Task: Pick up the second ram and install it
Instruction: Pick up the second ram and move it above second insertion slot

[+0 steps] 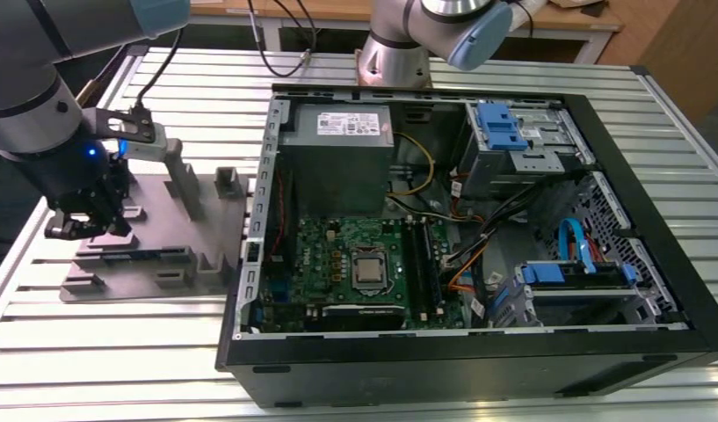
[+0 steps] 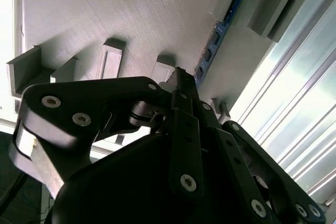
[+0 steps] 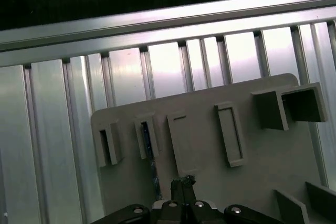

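Gripper closed, empty, nr second ram in grey fixture; PC case apart.

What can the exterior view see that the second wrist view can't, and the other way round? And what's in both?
Exterior view: the open computer case with its green motherboard, grey power supply and blue drive brackets, plus a second robot arm behind it.

Second wrist view: a close look along the second ram, a thin stick set in the grey fixture, just past the tip of the shut gripper.

Both: the gripper, the grey fixture under it and the ribbed metal table.
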Controlling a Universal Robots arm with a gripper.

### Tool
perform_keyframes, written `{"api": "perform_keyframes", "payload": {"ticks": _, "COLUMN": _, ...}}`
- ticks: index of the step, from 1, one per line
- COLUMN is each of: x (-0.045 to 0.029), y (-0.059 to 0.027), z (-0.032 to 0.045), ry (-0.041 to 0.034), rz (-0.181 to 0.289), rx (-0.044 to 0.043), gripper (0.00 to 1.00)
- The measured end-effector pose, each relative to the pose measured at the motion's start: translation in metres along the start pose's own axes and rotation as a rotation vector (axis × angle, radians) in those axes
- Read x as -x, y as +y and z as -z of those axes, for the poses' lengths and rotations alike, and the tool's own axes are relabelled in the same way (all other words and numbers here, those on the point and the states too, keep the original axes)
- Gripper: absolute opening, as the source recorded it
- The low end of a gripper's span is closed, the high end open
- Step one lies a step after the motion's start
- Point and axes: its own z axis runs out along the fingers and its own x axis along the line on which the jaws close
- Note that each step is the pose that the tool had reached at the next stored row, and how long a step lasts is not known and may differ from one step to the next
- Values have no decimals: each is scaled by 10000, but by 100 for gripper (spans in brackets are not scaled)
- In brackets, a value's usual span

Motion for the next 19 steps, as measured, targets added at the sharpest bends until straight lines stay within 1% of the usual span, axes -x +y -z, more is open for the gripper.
{"api": "perform_keyframes", "payload": {"ticks": 14, "x": 0, "y": 0, "z": 0, "ry": 37, "rz": 1068, "rx": 29, "gripper": 10}}
{"api": "perform_keyframes", "payload": {"ticks": 17, "x": 0, "y": 0, "z": 0, "ry": 44, "rz": 1264, "rx": 34, "gripper": 10}}
{"api": "perform_keyframes", "payload": {"ticks": 19, "x": 0, "y": 0, "z": 0, "ry": 46, "rz": 1292, "rx": 35, "gripper": 10}}
